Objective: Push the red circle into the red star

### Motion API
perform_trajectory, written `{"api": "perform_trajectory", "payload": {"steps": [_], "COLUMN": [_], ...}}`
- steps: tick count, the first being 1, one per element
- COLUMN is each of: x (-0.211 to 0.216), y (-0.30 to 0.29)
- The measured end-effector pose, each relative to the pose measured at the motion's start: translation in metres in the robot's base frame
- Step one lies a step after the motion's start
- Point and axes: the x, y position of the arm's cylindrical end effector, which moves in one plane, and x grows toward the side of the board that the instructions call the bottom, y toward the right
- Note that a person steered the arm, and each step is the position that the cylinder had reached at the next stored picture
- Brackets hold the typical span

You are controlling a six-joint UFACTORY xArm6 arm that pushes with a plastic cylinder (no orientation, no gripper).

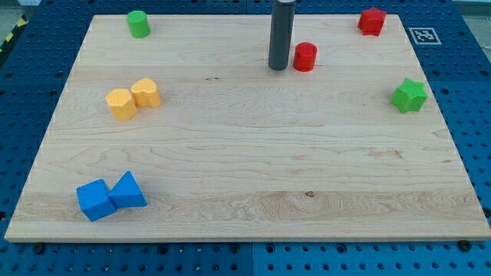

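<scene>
Two blue blocks, a cube (95, 200) and a triangular one (128, 190), touch nearest the view's bottom; two yellow blocks (120, 103) (146, 93) touch farther up. One green star (409, 95) follows. My tip (278, 67), clawless, stands just left of the red circle (305, 57). Farthest: green cylinder (138, 24), red star (372, 21) on the wooden board (253, 176).

Wooden board (253, 153) bearing red circle (305, 57), red star (372, 21), other coloured blocks.

red circle (304, 57) | red star (371, 21); green star (409, 95) | yellow pair (133, 98); blue pair (110, 196)
</scene>
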Motion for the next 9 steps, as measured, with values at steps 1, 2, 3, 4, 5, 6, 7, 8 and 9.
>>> {"api": "perform_trajectory", "payload": {"steps": [1,2,3,4,5,6,7,8,9], "x": [-0.018,-0.051,-0.064,-0.044,-0.036,-0.057,-0.071,-0.076,-0.054], "y": [0.027,0.034,0.045,0.041,0.058,0.089,0.101,0.117,0.121]}}
